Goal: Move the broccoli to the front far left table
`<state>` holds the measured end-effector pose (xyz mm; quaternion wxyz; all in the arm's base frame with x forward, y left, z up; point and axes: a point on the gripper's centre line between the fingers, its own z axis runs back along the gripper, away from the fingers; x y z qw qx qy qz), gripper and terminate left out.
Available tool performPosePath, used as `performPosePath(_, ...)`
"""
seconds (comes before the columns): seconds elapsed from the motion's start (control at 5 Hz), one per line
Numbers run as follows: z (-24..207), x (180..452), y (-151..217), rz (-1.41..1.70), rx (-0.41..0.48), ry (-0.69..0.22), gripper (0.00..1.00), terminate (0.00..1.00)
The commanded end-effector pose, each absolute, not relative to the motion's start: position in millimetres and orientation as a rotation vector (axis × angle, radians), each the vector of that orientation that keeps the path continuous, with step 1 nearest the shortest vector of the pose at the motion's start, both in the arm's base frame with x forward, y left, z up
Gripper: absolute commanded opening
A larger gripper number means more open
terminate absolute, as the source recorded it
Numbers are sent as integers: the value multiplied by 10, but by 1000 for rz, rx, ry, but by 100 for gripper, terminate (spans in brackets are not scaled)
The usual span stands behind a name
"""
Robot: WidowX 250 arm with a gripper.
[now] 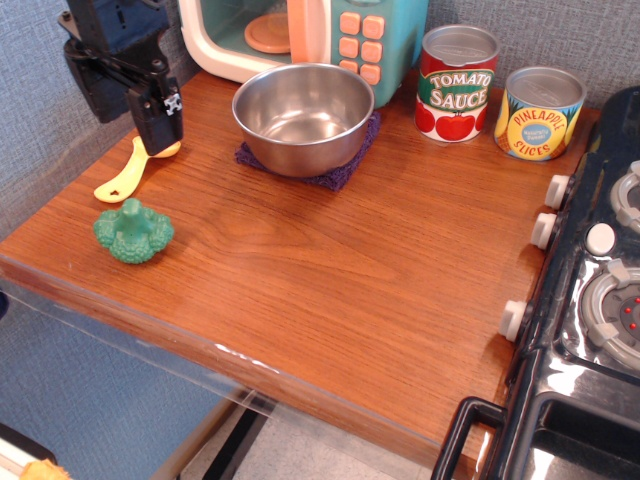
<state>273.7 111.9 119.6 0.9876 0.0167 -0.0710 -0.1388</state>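
The green toy broccoli (pixel 133 233) stands crown down, stalk up, on the reddish-brown wood table (pixel 350 280), near its front left corner. My gripper (pixel 133 122) hangs above and behind the broccoli at the far left. It is clear of the broccoli and holds nothing. Its black fingers (pixel 160 118) appear spread apart.
A yellow toy brush (pixel 124 180) lies just behind the broccoli, under my gripper. A steel bowl (pixel 303 115) sits on a purple cloth (pixel 342 176). A toy microwave (pixel 300 35), a tomato sauce can (pixel 457 85) and a pineapple can (pixel 540 112) stand at the back. The black stove (pixel 600 300) is at right.
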Motion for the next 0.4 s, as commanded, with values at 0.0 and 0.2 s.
performPosePath(0.0,1384,2714,1091,-257,63,-125,100,0)
performPosePath(0.2,1384,2714,1091,-257,63,-125,100,100)
